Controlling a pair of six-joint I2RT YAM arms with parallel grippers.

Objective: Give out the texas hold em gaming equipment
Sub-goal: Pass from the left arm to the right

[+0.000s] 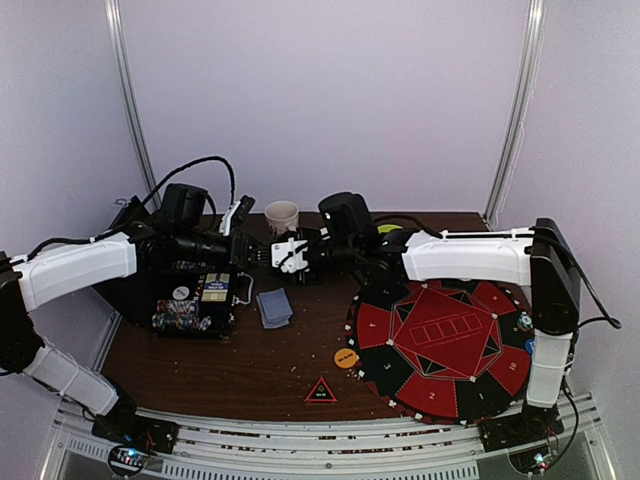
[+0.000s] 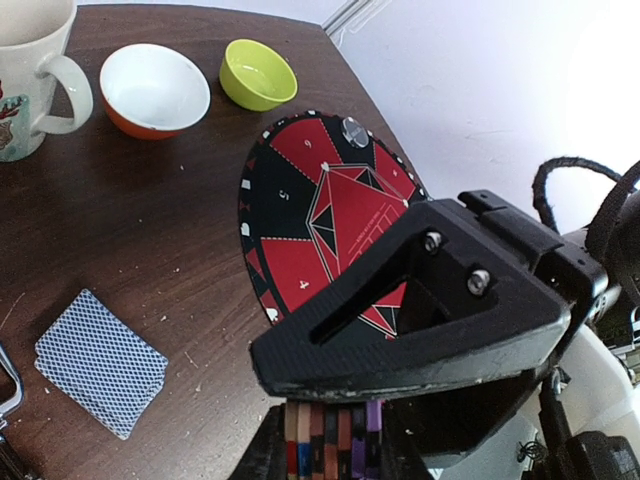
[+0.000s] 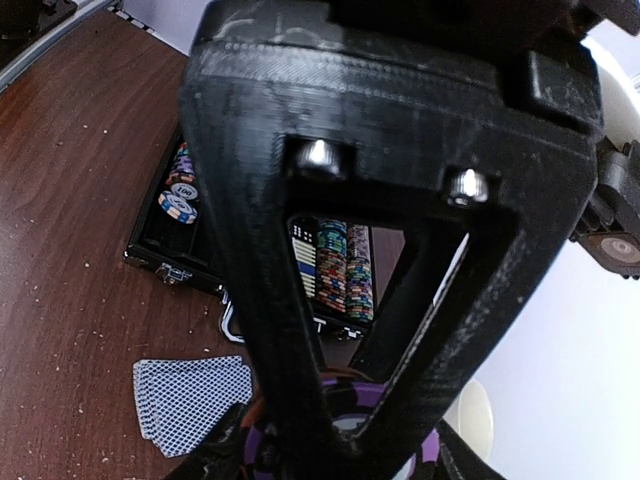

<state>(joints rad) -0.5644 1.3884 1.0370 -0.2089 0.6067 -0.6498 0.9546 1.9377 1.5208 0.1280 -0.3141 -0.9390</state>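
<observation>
My left gripper (image 2: 325, 440) is shut on a short stack of poker chips (image 2: 325, 432), seen edge-on between its fingers. My right gripper (image 3: 335, 452) meets it above the table's back middle, its jaws either side of the stack's purple end chip (image 3: 366, 395); I cannot tell whether they press on it. In the top view the left gripper (image 1: 262, 256) and the right gripper (image 1: 282, 255) are almost touching. Blue-backed playing cards (image 1: 273, 307) lie below them. An orange disc (image 1: 346, 358) and a black triangular marker (image 1: 320, 391) lie near the front. A black-and-white disc (image 1: 524, 322) sits on the red-and-black round mat (image 1: 440, 345).
An open black case of poker chips (image 1: 195, 300) stands at the left. At the back are a cream mug (image 1: 281, 216), a white bowl (image 2: 155, 88) and a green bowl (image 2: 258, 73). The mat fills the right side of the table.
</observation>
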